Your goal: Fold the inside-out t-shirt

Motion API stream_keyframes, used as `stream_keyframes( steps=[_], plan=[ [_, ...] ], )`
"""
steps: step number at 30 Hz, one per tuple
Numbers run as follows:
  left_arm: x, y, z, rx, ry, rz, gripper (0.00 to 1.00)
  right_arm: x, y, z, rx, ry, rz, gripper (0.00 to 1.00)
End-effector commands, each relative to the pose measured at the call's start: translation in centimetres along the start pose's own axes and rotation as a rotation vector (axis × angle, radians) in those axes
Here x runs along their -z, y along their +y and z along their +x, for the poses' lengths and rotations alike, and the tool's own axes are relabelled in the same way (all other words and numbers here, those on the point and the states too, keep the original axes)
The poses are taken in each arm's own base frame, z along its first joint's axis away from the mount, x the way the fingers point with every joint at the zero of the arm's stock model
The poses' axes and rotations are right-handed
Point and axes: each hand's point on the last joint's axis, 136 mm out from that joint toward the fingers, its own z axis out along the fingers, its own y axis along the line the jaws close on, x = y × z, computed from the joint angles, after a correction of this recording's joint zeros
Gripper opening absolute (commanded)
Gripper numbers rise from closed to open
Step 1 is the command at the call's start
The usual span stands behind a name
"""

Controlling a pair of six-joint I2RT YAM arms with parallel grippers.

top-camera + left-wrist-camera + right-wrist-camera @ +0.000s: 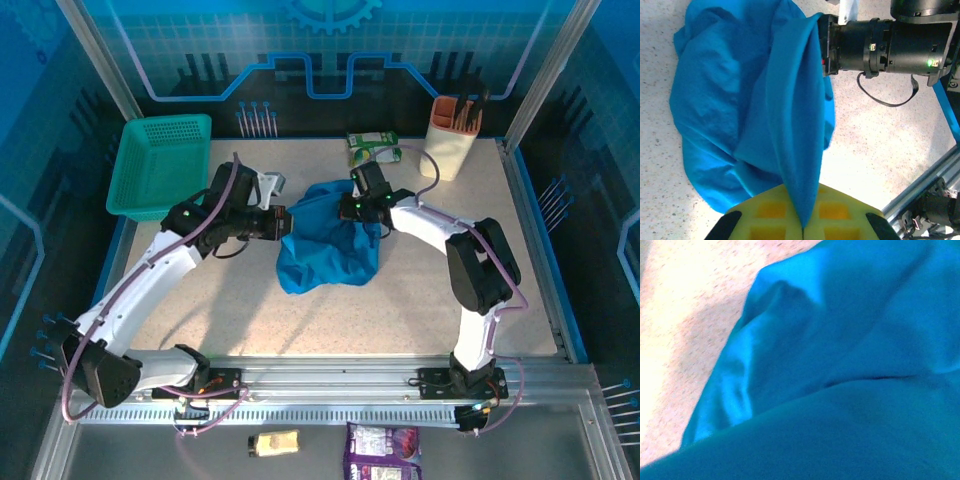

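The table point(250, 310) was speckled and pale, and the shirt point(330, 250) lay near its middle as a loose blue heap, between the two arms, not spread flat. No sleeve, collar or hem could be told clearly, so it was hard to say which part each claw had. In my judgement the main danger was this: if the claws pulled apart or lifted while they held only a random fold, the cloth would come up as a bundle and would not open. Then neither turning it right side out nor folding it could begin properly. A second danger was that the thin pinch would slip, because the cloth was soft and only a narrow ridge of it sat between the pads. The heap would then drop and crumple more. A strong pull with both claws so near each other could also twist the cloth around them. The left claw point(803, 227) was clenched, and its yellow pads point(840, 217) were pressed together on a raised ridge of the shirt that ran toward the other arm. The right claw point(340, 213) was buried in the top edge of the heap. It was closed too, and it seemed to be holding cloth, though its fingers were hidden under the blue folds.
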Motion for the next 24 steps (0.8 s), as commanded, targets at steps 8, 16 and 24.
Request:
stream_keyframes(
  steps=[8,16,24],
  plan=[
    [-2.5,4.7,1.2,0.027,0.045,-0.188,0.0,1.0,0.1,5.6,0.074,0.15,0.012,0.2],
    [-2.6,5.9,0.7,0.022,0.027,-0.218,0.0,-0.9,1.1,9.1,0.043,0.21,0.072,0.34],
    [-1.5,5.8,-0.3,0.019,-0.013,-0.22,0.0,-4.1,0.1,8.1,0.053,0.212,0.186,0.52]
  ],
)
